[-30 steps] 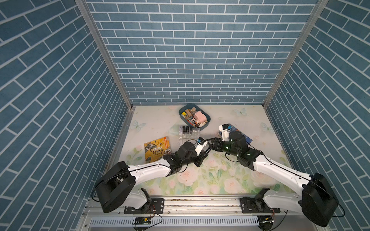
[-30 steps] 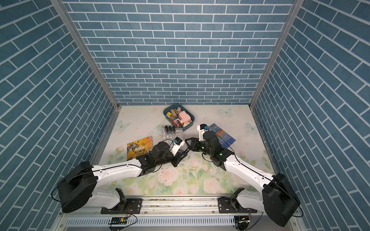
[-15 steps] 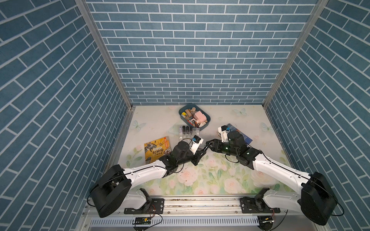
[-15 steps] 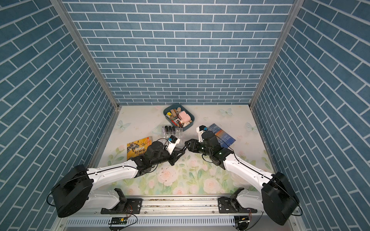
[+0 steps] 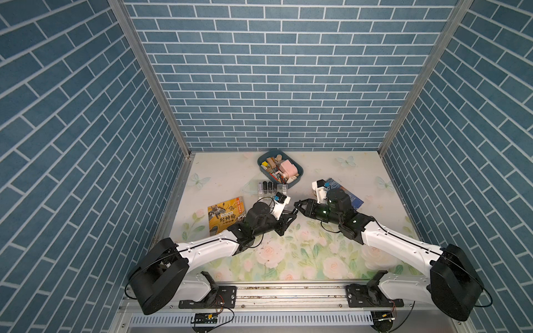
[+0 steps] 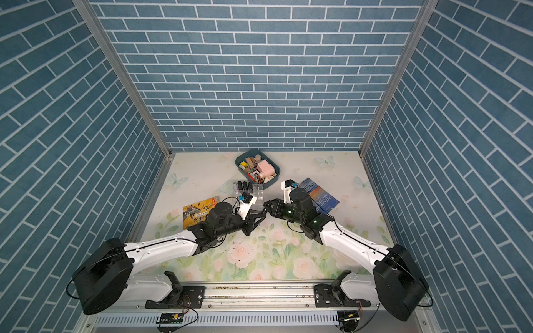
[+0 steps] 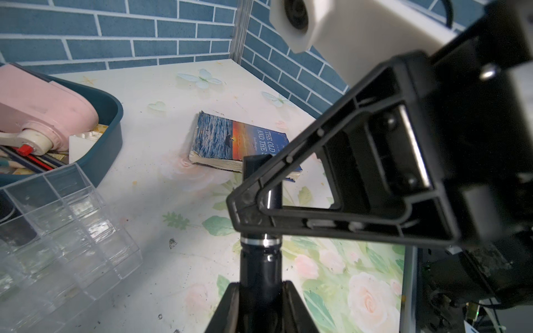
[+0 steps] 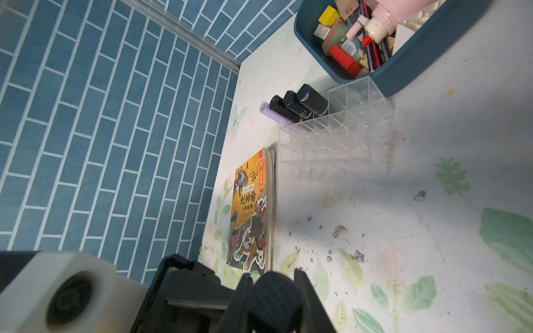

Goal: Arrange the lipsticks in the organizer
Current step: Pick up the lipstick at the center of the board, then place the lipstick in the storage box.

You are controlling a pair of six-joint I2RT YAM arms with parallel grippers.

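Top views both show the floral table [image 5: 317,253] inside blue brick-pattern walls [image 5: 274,86], with my left arm [image 5: 207,250] and right arm [image 5: 398,245] reaching inward, their tips meeting over the middle of the table. Noted on the surface: a yellow book [image 5: 225,217] lying flat on the left side, one corner hidden by the left arm, and a blue book [image 6: 320,193] on the right, partly covered by the right arm's wrist. A blue-grey tray [image 8: 427,63] of mixed items sits toward the rear wall. The organizer [image 5: 281,189], clear acrylic with square cells, stands just in front of the tray, one corner very near it; I cannot tell if they touch. Four lipsticks [image 5: 266,186] stand upright side by side in its rear row, counted from the left corner: a lilac tube [image 8: 274,114], then three black tubes [image 8: 297,103]. The fifth lipstick [image 7: 259,259], black with a metal band, is off the table between the two arm tips, in front of the organizer. The right gripper [image 8: 272,279] is clamped on one end of it, both fingers [image 8: 240,299] tight against the glossy black end in the right wrist view. The left gripper [image 7: 261,285] has a finger on each side of the other end in the left wrist view; whether it grips or has slackened I cannot tell
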